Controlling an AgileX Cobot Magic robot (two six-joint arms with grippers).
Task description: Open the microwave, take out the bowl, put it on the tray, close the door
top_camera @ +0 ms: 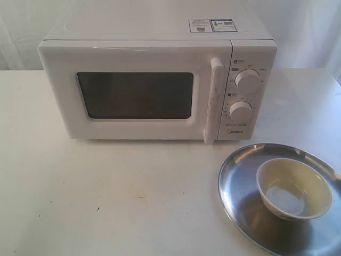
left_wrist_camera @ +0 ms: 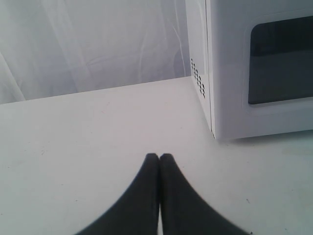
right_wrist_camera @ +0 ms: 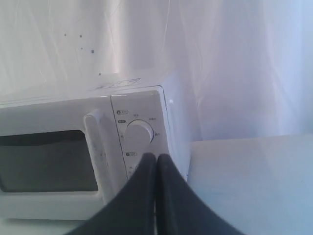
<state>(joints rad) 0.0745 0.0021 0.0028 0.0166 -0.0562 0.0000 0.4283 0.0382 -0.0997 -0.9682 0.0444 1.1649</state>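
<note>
The left gripper (left_wrist_camera: 159, 156) hangs above the white table (left_wrist_camera: 73, 147), fingertips pressed together, with the microwave (left_wrist_camera: 234, 98) and its dark window off to one side.

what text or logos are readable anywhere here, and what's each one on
"Midea": logo on the microwave control panel, below the lower knob.
Two stickers on the microwave's top: print too small to read.
Markings around the upper knob and the lower knob: too small to read.
Fine print on the control panel just above the logo: blurred.
Bowl and tray: no readable text.
</note>
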